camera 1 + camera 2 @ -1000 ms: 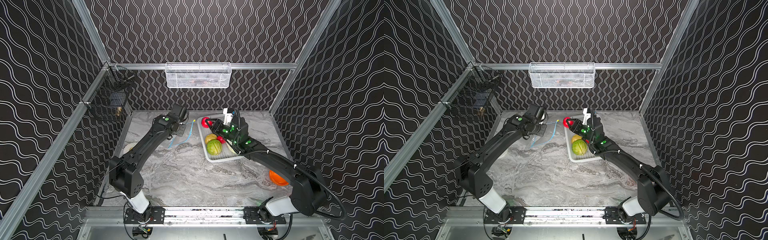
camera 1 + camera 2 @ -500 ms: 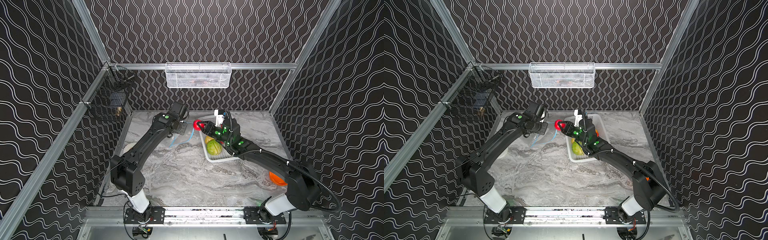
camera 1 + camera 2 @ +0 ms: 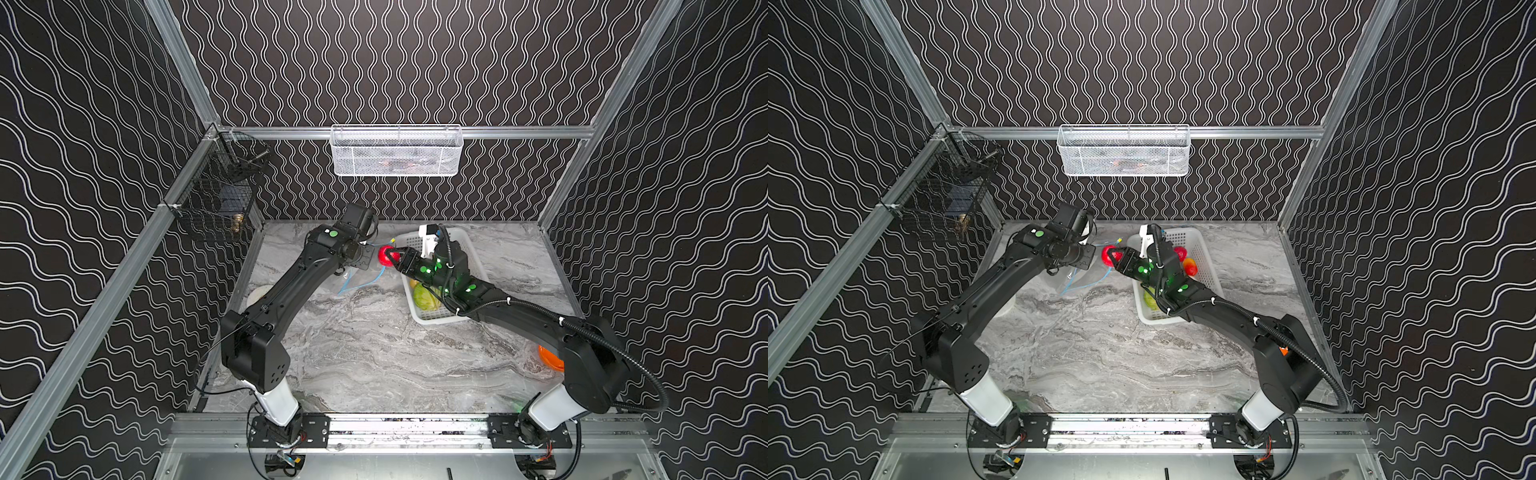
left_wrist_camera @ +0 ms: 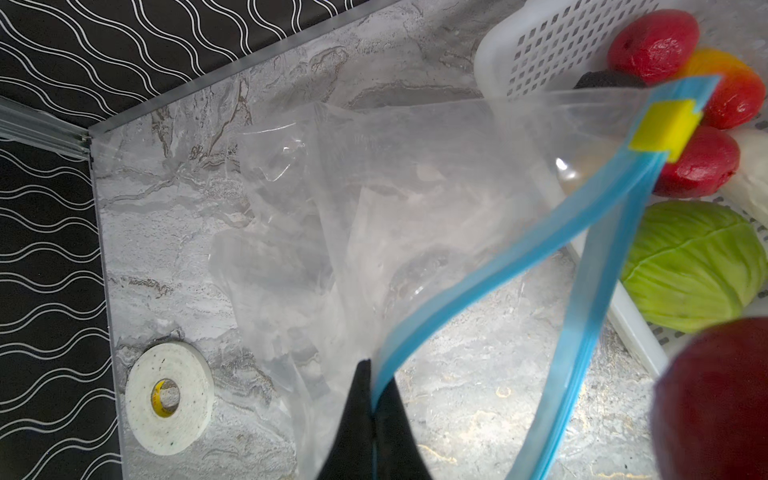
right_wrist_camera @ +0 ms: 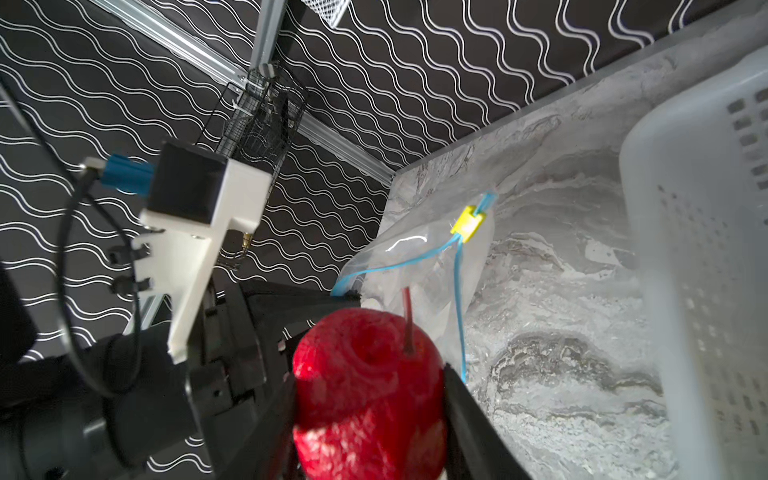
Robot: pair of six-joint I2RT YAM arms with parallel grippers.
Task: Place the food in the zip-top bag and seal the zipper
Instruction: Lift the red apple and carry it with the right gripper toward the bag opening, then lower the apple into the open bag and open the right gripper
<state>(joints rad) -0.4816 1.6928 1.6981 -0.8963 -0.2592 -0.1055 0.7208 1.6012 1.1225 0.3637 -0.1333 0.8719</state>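
Left gripper [image 4: 374,395], jaws together, pinches the light-blue zipper strip [image 4: 490,266] of the clear crinkly zip-top bag [image 4: 374,199] on the marbled desk [image 3: 374,353]. The strip runs back to its yellow slider [image 4: 665,124], and the mouth gapes toward the white perforated basket [image 4: 540,50]. Right gripper [image 5: 370,395], jaws clamped on a red toy round [image 5: 357,353], is seemingly just short of the mouth.

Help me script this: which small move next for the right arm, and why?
Probably ease the right end effector over the open zip-top bag: it grips the red fruit just short, and the left end effector holds the zipper up.

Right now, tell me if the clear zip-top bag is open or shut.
Open: its blue zipper strips gape apart, joined only at the yellow slider.
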